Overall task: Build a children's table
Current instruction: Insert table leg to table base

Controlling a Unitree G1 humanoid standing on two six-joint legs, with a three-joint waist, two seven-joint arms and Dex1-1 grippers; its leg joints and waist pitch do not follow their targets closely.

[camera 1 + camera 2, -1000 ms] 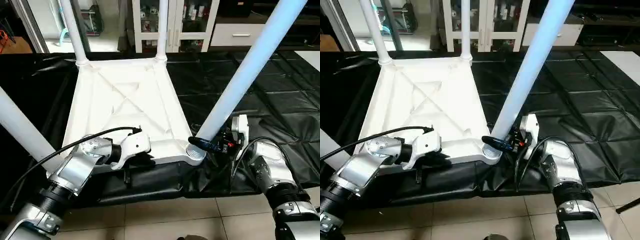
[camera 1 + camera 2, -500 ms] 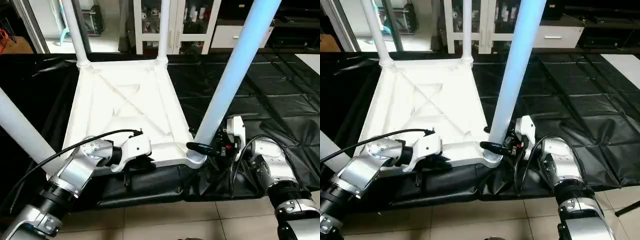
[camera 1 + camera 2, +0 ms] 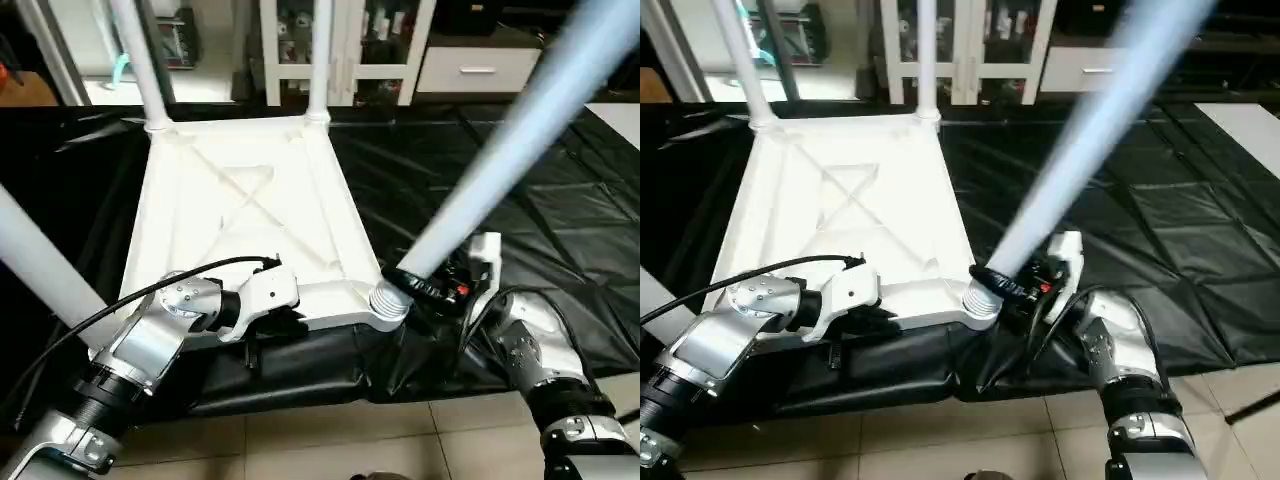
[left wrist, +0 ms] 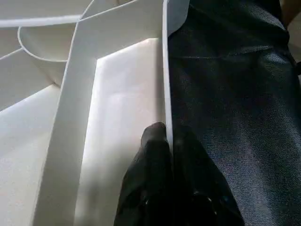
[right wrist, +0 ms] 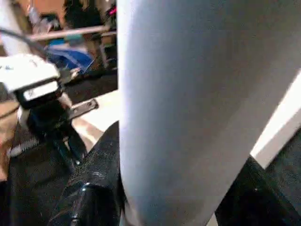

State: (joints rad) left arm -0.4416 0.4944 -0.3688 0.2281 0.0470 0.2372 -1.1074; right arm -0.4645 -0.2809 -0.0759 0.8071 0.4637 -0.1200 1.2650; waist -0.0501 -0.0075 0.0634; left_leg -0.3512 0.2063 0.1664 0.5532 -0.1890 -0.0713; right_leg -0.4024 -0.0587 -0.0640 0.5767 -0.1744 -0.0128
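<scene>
Bottom of the frame: tiled floor (image 3: 330,440), both silver forearms reaching up from it.

Lower left: left gripper (image 3: 298,318) with jaws pinched narrow on the near rim of the top (image 3: 240,220), one finger (image 4: 153,141) inside the rim and one outside. Black cable (image 3: 150,290) looping over that wrist.

Lower right: right gripper (image 3: 415,285) with jaws about half spread and clasped round the foot of the fourth leg (image 3: 500,150), just above the socket (image 3: 388,305) at the near right corner.

Just changed: fourth leg almost upright half a second ago, now leaning hard toward the upper right again, much as a second ago, and blurred. Probably being rocked to work it down. Foot in the socket mouth, though hard to tell how deep; likely not fully home, so last joint unfinished.

Lower left edge: near-left leg (image 3: 40,260) slanting out of frame, close beside the left forearm and in the way of any wide elbow move.

Centre: top lying ribbed side up on the worktop, black sheet (image 3: 520,200) wrinkled beneath it.

Upper frame: two far legs (image 3: 140,60) (image 3: 320,50) upright in their sockets. Beyond, white cabinet (image 3: 340,40), well clear.
</scene>
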